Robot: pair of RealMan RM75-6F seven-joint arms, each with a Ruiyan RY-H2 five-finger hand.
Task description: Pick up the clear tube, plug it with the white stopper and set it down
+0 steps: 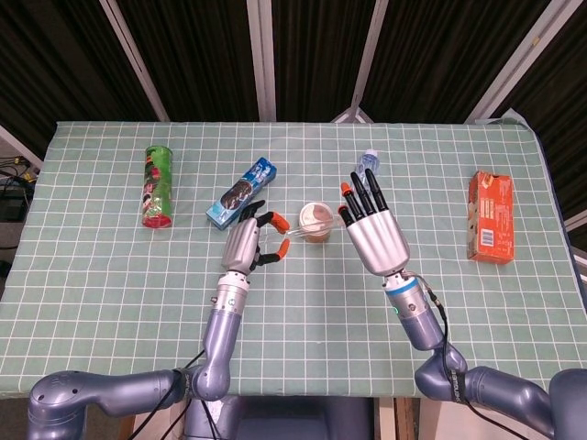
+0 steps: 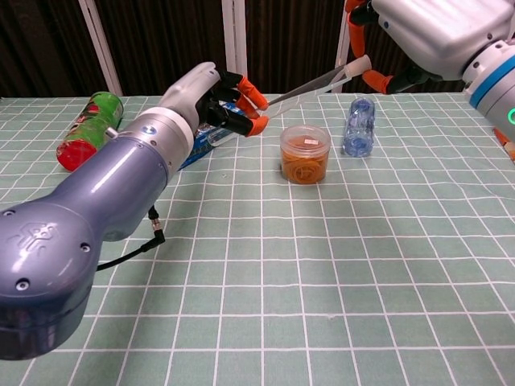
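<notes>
The left hand pinches the lower end of the tube between its orange-tipped fingers, holding it in the air and slanted up toward the right hand, so the open mouth faces the hand that brings the stopper. The right hand grips that stopper between thumb and fingers, and the stopper sits at the tube's upper end, touching it; how far it is seated cannot be told. Holding the tube low leaves its whole mouth free for the plug, and the tilt lines the two hands up along one axis. The pair meet above the jar on the table, with the bottle lying just beyond. To judge by this, the plugging step is under way and setting down is not yet done. In the head view the tube shows only as a faint streak between the left hand and the right hand.
</notes>
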